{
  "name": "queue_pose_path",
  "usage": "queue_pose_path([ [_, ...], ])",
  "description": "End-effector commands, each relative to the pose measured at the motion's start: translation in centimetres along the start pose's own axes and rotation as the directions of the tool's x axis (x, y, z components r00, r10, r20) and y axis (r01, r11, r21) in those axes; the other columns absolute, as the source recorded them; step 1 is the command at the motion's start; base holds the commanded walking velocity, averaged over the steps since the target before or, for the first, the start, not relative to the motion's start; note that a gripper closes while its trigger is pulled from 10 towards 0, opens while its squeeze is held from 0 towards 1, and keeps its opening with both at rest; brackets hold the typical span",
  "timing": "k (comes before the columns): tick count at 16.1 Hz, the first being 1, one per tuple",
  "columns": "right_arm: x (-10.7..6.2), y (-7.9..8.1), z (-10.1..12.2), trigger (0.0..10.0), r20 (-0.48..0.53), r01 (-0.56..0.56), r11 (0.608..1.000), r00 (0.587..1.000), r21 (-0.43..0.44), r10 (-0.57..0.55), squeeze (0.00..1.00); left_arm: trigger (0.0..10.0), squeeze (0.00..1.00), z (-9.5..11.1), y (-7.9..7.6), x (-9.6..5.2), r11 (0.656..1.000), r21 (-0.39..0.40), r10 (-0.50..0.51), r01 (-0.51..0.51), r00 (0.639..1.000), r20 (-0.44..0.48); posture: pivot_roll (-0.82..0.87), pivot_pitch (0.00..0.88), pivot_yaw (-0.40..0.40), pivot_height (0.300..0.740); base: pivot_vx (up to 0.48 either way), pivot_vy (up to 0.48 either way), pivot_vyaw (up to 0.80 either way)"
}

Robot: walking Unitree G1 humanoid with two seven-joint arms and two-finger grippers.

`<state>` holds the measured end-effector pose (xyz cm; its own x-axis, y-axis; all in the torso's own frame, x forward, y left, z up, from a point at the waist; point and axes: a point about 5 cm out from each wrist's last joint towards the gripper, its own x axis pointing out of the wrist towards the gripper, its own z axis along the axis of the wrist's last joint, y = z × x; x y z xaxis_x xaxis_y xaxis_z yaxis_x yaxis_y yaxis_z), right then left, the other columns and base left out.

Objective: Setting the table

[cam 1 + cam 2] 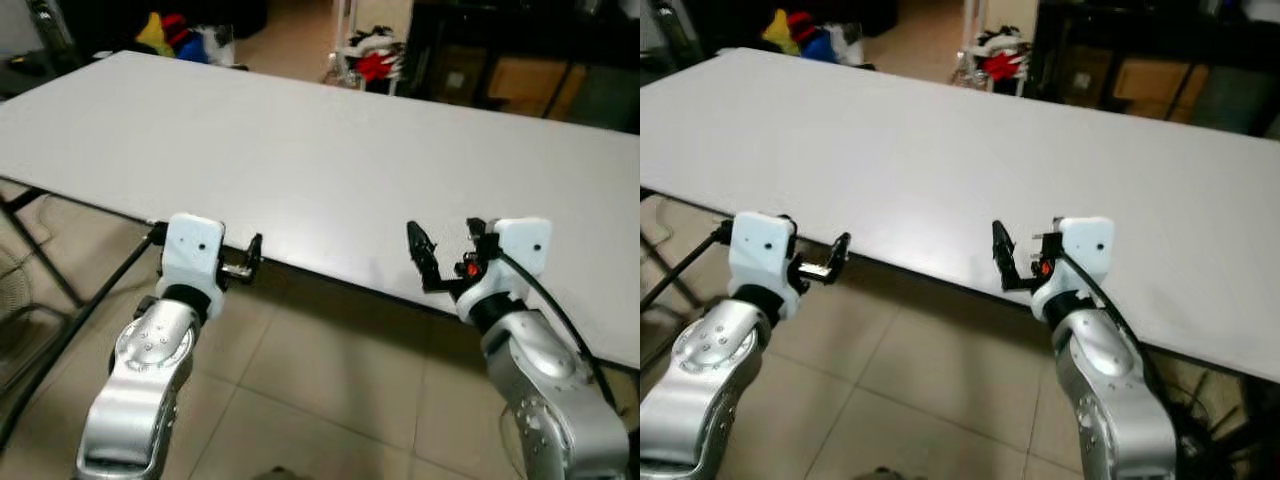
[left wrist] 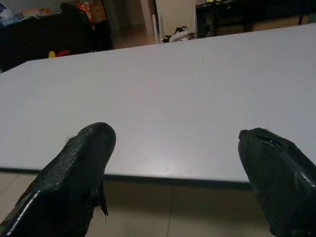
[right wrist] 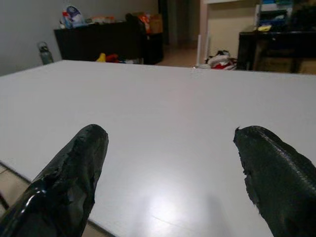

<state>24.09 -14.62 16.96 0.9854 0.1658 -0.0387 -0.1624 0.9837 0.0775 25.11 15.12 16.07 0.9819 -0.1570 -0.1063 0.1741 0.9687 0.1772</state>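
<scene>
- Two silver arms reach forward from the bottom of the head views, each ending in a white wrist block.
- Left hand (image 1: pixel 250 258) is raised at the near edge of the counter (image 1: pixel 330 160), well above it; its fingers (image 2: pixel 81 173) stand wide apart in the left wrist view, with nothing between them.
- Right hand (image 1: pixel 440 262) is raised over the near edge of the counter, its fingers (image 3: pixel 69 182) also spread wide and holding nothing.
- White counter top stretches away from both hands, smooth and plain, with a soft glare spot close to the right hand.
- Tiled floor (image 1: pixel 300 400) shows beneath the near edge, between the two arms.
- Black metal legs (image 1: pixel 50 270) of the counter slant down at the robot's left.
- Beyond the far edge lie bright yellow, red and blue things (image 1: pixel 175 35) and a red and white heap (image 1: pixel 372 55) on the floor.
- Dark furniture (image 3: pixel 108 42) stands against the far wall, with a bottle (image 3: pixel 44 52) beside it.
</scene>
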Motion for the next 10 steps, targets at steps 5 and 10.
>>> queue_pose_path([
  [5,0.33,0.11,0.24,10.0,0.012,-0.01,1.0,1.0,0.009,0.01,1.0,10.0,0.0,0.27,0.56,-0.17,1.0,0.015,0.027,-0.027,1.0,0.006,0.09,0.0,0.023,0.74,0.0,0.323,0.8],
  [10,0.43,0.24,0.26,10.0,0.016,-0.014,1.0,1.0,0.014,0.014,1.0,10.0,0.0,0.32,0.58,-0.12,0.999,0.019,0.028,-0.028,1.0,0.006,0.09,0.0,0.024,0.74,0.0,0.322,0.8],
])
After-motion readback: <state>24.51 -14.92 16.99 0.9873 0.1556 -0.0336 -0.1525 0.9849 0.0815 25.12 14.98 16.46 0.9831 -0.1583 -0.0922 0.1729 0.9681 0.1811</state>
